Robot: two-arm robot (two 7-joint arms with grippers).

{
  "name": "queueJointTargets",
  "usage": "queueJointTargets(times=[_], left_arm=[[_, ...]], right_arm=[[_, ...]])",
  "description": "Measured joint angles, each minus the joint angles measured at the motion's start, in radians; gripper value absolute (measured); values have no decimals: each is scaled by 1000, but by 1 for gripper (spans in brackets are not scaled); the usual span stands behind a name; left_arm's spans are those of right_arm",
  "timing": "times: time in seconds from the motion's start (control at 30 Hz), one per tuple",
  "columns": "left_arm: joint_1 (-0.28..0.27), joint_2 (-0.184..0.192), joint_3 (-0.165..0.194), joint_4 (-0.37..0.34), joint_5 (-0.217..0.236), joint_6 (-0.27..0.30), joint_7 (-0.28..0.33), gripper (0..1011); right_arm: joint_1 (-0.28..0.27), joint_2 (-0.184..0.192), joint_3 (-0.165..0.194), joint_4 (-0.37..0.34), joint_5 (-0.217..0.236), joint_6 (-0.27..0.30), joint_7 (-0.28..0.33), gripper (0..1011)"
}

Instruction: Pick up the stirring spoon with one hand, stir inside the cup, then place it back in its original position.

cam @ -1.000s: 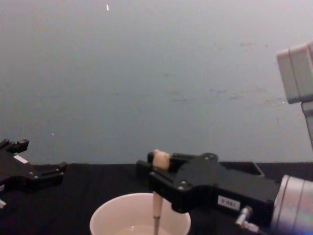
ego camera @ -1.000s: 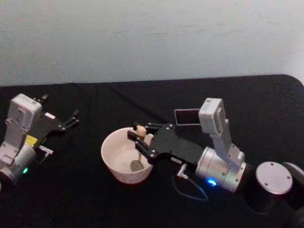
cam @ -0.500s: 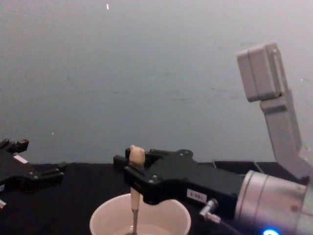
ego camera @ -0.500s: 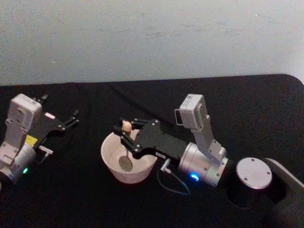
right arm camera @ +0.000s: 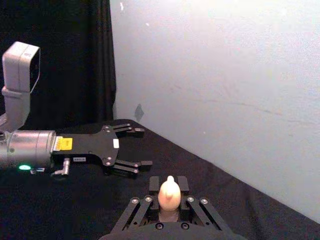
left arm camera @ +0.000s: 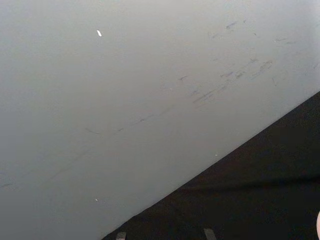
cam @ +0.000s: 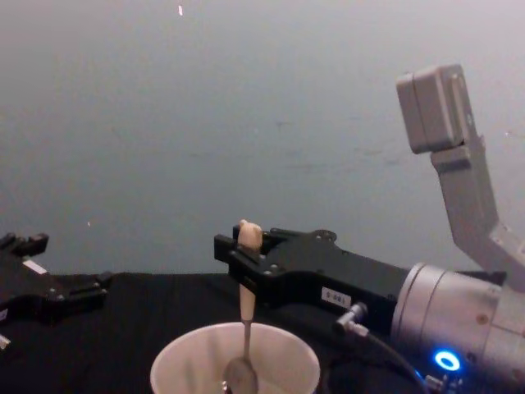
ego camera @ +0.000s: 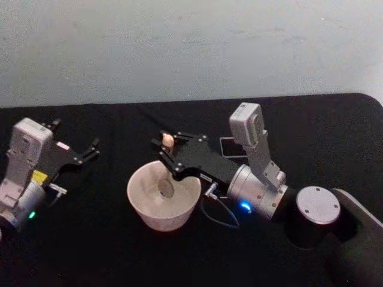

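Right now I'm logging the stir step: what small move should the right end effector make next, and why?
Probably a short straight lift. The right end effector, shut on the stirring spoon, holds its bowl barely below the rim of the cup; clearing it first should avoid snags toward the holder. The left end effector sits parked, open.

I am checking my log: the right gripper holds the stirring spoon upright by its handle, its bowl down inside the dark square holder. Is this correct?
Not quite. The right gripper holds the stirring spoon upright by its handle, but its bowl is inside the pale cream cup, not the dark square holder; the head view shows it. The left gripper is parked open at left.
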Motion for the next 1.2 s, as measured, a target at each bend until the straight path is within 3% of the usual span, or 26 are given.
queueJointTargets(times=[0.6, 0.9, 1.2], left_arm=[[0, 0, 0, 0, 0, 0, 0, 1001], [0, 0, 0, 0, 0, 0, 0, 1001], [0, 0, 0, 0, 0, 0, 0, 1001]], right_arm=[[-16, 22, 23, -44, 6, -6, 17, 214], [-46, 91, 70, -182, 88, -16, 64, 214], [-57, 150, 123, -270, 147, -4, 58, 214]])
